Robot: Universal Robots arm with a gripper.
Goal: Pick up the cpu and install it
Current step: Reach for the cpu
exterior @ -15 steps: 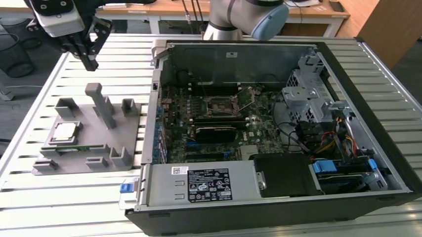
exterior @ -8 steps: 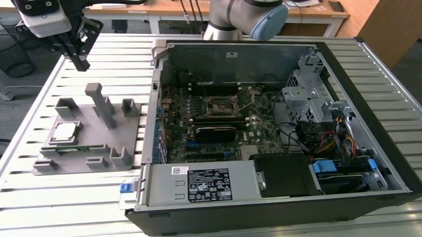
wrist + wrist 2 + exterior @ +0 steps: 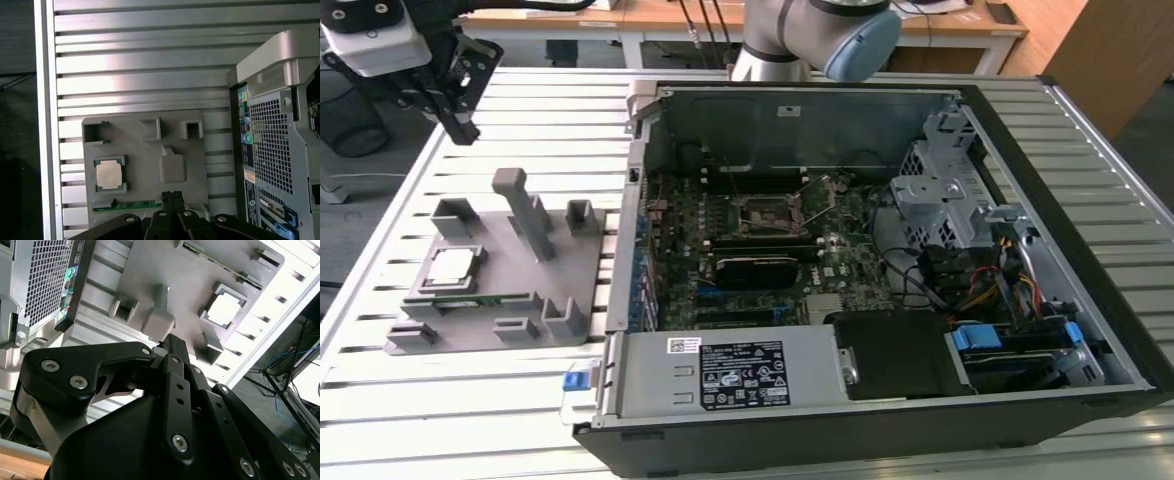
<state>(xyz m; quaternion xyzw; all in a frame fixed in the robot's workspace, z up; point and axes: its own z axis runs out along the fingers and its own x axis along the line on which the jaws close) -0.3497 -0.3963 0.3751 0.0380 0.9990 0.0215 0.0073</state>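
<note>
The cpu (image 3: 451, 267) lies flat in the grey holder (image 3: 480, 335) on the counter (image 3: 454, 410). In the exterior view it is at six o'clock from the jaws, well apart, and they are pinched together and empty.

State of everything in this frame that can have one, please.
cpu: seated in the grey fixture, metal top up, not grasped.
memory stick: set in a fixture slot.
gripper: fingers shut, empty, touching nothing.
computer case: lying on its side, open.
motherboard socket: no cpu in it.
</note>
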